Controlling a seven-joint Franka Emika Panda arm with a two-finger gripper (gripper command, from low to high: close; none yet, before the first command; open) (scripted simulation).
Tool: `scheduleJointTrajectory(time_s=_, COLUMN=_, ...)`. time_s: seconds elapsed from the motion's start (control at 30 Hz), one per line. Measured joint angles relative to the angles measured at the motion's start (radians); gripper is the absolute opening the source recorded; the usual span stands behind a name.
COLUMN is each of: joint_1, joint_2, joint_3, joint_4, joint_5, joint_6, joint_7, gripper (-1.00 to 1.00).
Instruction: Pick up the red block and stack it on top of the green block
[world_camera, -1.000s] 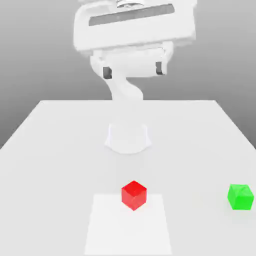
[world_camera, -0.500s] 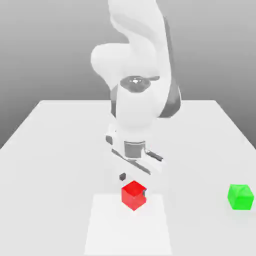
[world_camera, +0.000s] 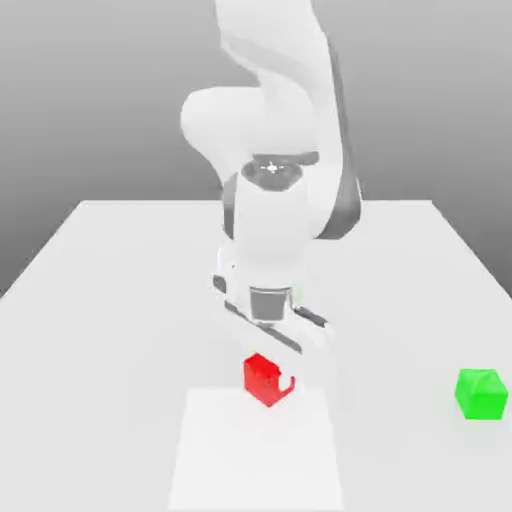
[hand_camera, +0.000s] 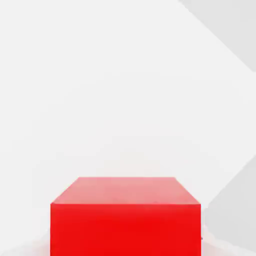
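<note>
The red block (world_camera: 262, 378) sits at the far edge of a paler square patch (world_camera: 255, 460) on the white table (world_camera: 100, 300). My gripper (world_camera: 270, 378) has come straight down over it and is shut on the red block, with a white finger covering part of the block's side toward the exterior view's right. The hand view shows the red block (hand_camera: 125, 215) close up between the jaws. The green block (world_camera: 481, 393) stands alone on the table, well off to the exterior view's right of the gripper.
The arm's white base and links (world_camera: 270, 200) rise behind the red block at the middle of the table. The table's far edge runs behind the arm, and its side edges slope down on both sides.
The arm swung down from high above the table to the red block. In the last half second the open fingers shut on the block.
</note>
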Motion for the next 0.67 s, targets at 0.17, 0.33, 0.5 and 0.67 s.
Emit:
scheduleJointTrajectory(time_s=0.17, joint_1=0.167, joint_2=0.002, joint_3=0.099, joint_4=0.118, joint_5=-0.021, joint_6=-0.116, joint_7=-0.091, gripper=-1.0)
scheduleJointTrajectory(time_s=0.33, joint_1=0.391, joint_2=0.083, joint_3=0.211, joint_4=0.297, joint_5=-0.058, joint_6=-0.218, joint_7=-0.214, gripper=-1.0)
scheduleJointTrajectory(time_s=0.5, joint_1=0.479, joint_2=0.226, joint_3=0.219, joint_4=0.382, joint_5=-0.156, joint_6=-0.17, joint_7=-0.208, gripper=-1.0)
scheduleJointTrajectory(time_s=0.67, joint_1=0.504, joint_2=0.293, joint_3=0.184, joint_4=0.389, joint_5=-0.213, joint_6=-0.112, joint_7=-0.168, gripper=1.0)
